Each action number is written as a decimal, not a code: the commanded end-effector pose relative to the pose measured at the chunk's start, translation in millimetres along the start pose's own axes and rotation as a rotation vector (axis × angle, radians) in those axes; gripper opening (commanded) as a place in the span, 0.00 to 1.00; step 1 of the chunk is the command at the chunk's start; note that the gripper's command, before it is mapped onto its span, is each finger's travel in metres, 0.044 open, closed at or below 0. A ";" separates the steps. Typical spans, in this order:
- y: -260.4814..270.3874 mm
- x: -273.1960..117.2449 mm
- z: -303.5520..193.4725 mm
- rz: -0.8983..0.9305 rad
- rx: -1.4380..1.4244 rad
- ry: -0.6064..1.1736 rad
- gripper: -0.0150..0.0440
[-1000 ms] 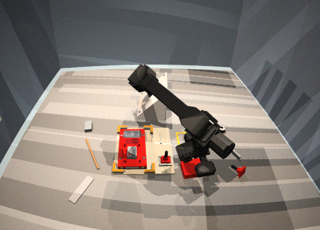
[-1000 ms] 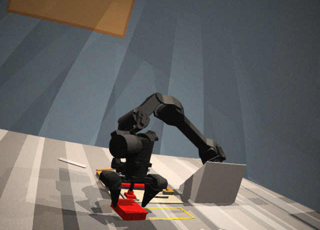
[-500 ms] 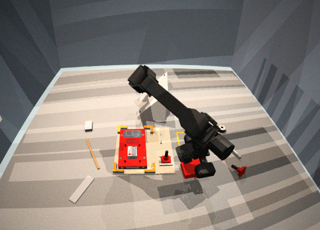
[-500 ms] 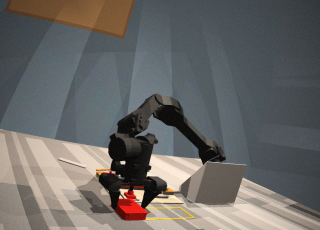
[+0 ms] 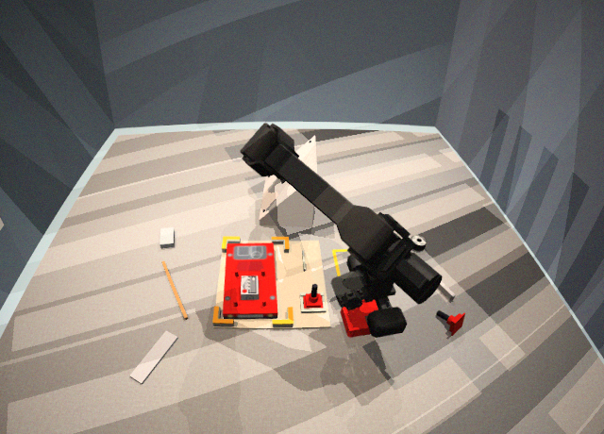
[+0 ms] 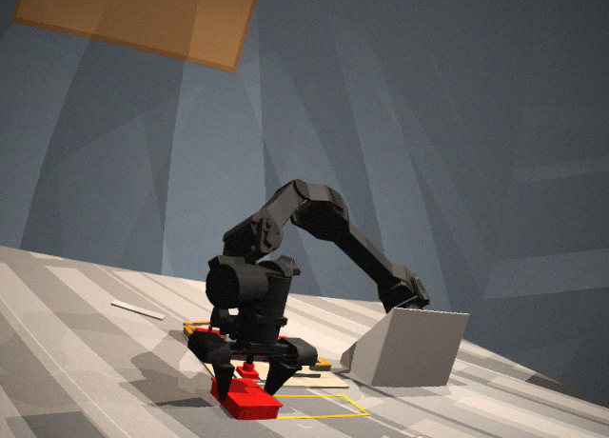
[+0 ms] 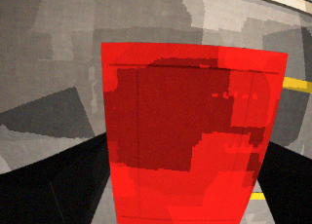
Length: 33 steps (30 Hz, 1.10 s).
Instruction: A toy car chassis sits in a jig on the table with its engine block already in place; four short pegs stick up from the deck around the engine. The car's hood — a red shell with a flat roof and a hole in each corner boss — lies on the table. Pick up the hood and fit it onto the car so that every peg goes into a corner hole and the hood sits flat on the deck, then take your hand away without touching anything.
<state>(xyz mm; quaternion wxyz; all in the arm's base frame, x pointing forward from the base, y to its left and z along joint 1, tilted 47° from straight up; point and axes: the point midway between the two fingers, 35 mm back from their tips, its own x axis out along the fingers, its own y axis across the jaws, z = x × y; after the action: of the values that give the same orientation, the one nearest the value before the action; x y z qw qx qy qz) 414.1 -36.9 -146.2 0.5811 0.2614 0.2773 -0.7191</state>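
Observation:
The red hood (image 5: 355, 322) (image 6: 251, 392) (image 7: 171, 112) lies roof up on the table, right of the jig board in the top view. My gripper (image 5: 364, 311) (image 6: 246, 396) (image 7: 185, 144) points down over it and is shut on its two long sides; the fingertips are partly hidden by the roof edges in the wrist view. No gap shows under the hood. The red chassis (image 5: 249, 263) sits between yellow and orange corner brackets, with the grey engine block (image 5: 249, 284) in its deck and small dark pegs around it.
The beige jig board (image 5: 293, 285) also bears a red piece with a black handle (image 5: 312, 300). A similar red piece (image 5: 456, 323) lies at the right. A large grey angular block (image 5: 295, 209) (image 6: 418, 349) stands behind. A yellow outline (image 5: 336, 262) (image 6: 320, 416) lies beside the hood.

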 end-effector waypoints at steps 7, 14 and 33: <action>0.0 -3.3 0.0 0.000 0.000 0.000 0.54; 0.0 -23.0 -0.3 0.000 0.000 0.001 0.25; -0.1 -94.7 -1.0 0.000 -0.001 0.005 0.25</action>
<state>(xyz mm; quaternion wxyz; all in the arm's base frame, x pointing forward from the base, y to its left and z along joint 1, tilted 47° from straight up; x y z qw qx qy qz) 431.2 21.6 -85.7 0.5820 0.2631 0.2777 -0.7176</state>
